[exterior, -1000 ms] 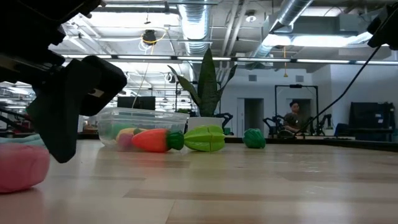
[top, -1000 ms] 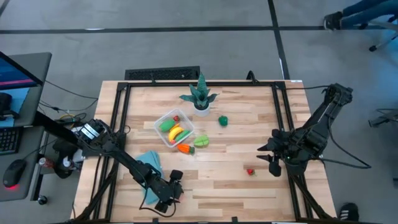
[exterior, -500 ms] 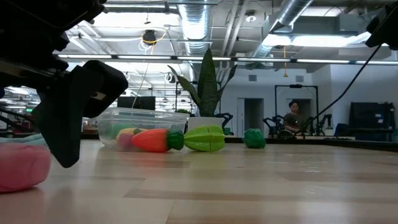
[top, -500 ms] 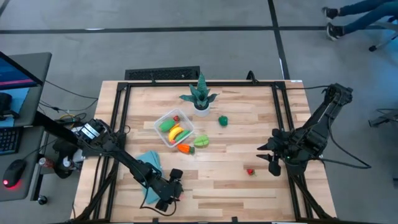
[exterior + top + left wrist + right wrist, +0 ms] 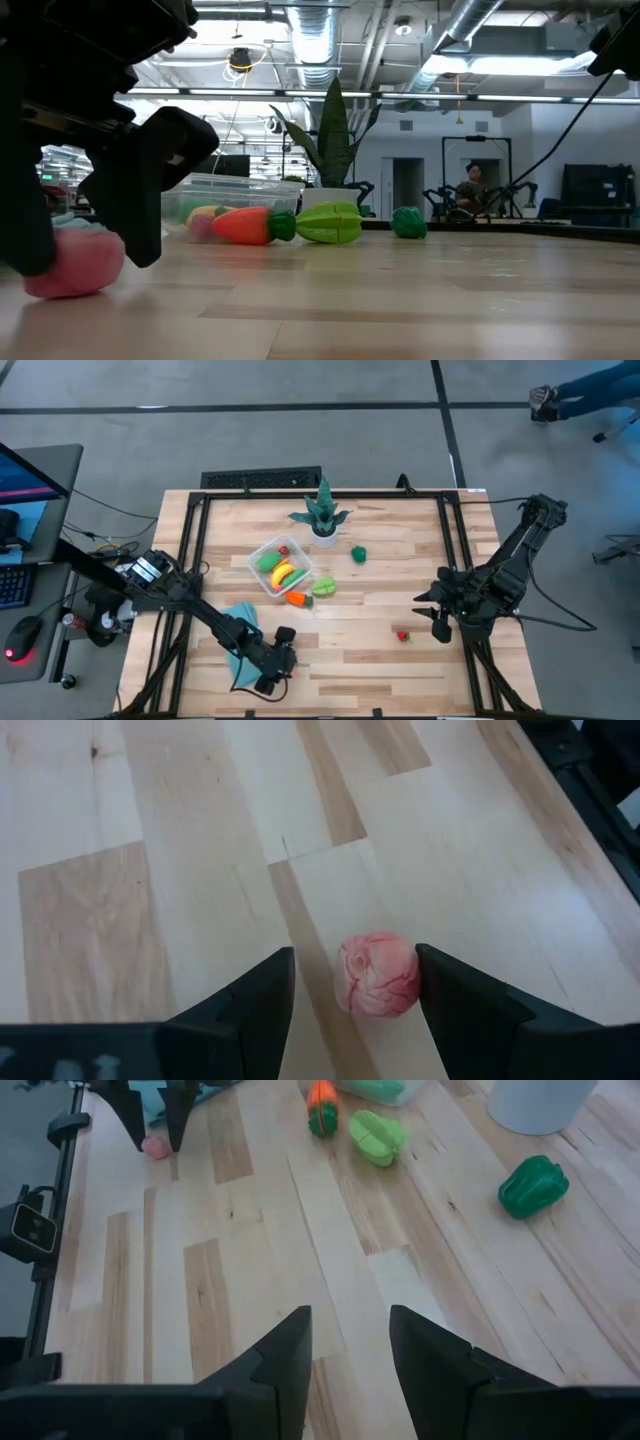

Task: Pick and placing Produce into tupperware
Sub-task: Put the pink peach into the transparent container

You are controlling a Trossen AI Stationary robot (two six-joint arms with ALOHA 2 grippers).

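Observation:
A pink round produce piece (image 5: 377, 975) lies on the table near its front left. My left gripper (image 5: 355, 970) stands open around it, fingertips down at the tabletop, one finger on each side (image 5: 75, 265). The clear tupperware (image 5: 262, 550) at the middle back holds green, yellow and red pieces. An orange carrot (image 5: 297, 599) and a green piece (image 5: 323, 588) lie just outside it, and a green pepper (image 5: 358, 554) lies farther right. My right gripper (image 5: 350, 1330) hovers open above the table's right part, beside a small red piece (image 5: 402, 635). My left gripper touches the pink piece only with the inner side of one finger (image 5: 450, 1010), the one nearer the table's front-left. That finger lies against the piece's side (image 5: 410, 982). The other finger stands clear of it. The fingers slant down from the left, and the piece rests on the table.
A spiky teal plant in a white pot (image 5: 323, 520) stands behind the tupperware. A folded light-blue cloth (image 5: 240, 622) lies under my left arm. Black rails (image 5: 200, 530) frame the table. Bare wood stretches between the two grippers.
My left gripper has shifted a little toward the table's right edge, staying open. The pink piece has moved the same way along the table, pushed by the finger behind it.

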